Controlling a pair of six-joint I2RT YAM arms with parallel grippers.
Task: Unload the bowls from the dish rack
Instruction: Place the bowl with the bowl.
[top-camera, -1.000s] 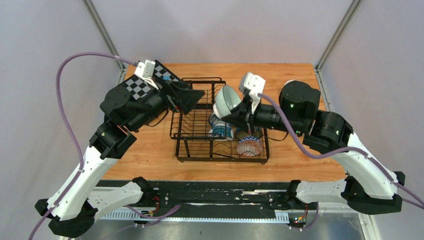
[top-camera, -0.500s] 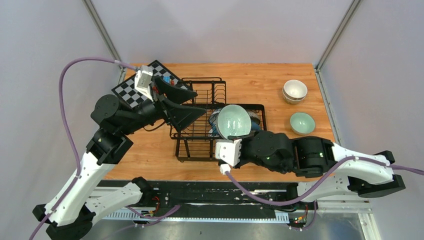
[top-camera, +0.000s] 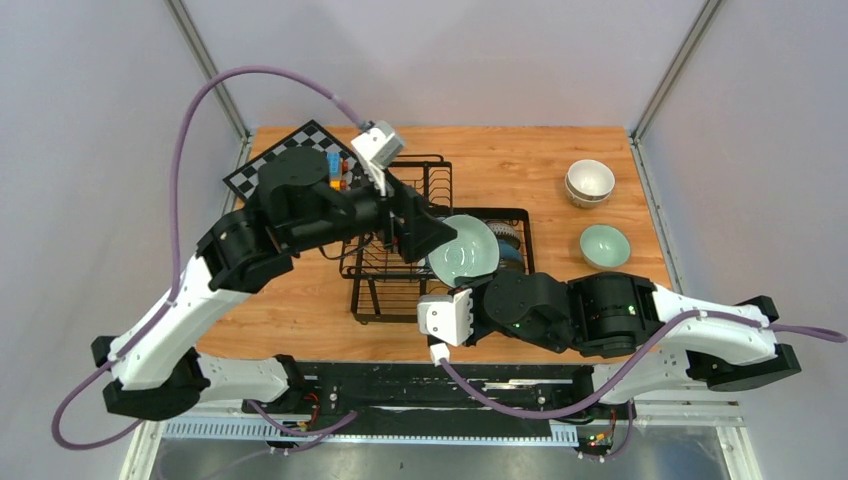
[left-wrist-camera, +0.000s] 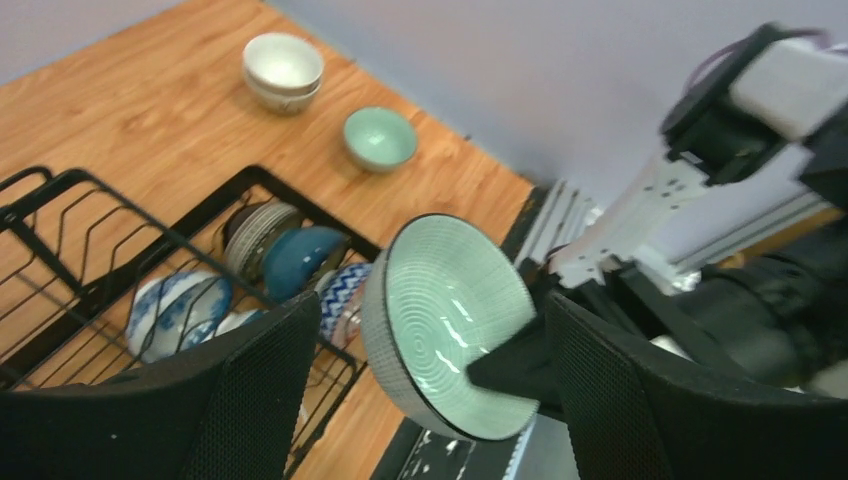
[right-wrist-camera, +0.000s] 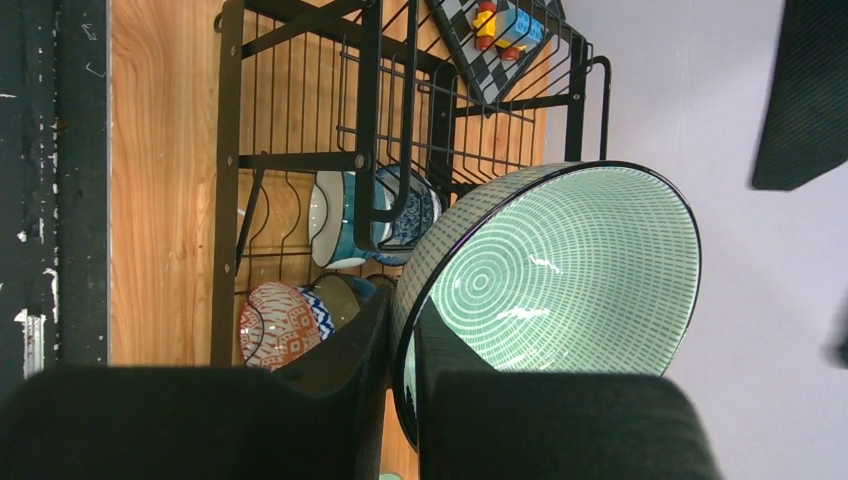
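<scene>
Within the last second the right arm (top-camera: 560, 310) has swung round to the near edge, its jaws clamped on the rim of a pale mint-green ribbed ceramic bowl (top-camera: 465, 250) held tilted above the three o'clock side of the black wire dish rack (top-camera: 382, 265). The left arm (top-camera: 300, 205) has crossed over from the black-and-white chessboard (top-camera: 275, 165) to face that bowl, jaws spread wide and empty. This looks like a hand-over, with several patterned bowls (left-wrist-camera: 290, 260) still racked and the stacked cream bowls (top-camera: 590, 182) already at two o'clock on the wooden worktop (top-camera: 500, 160).
</scene>
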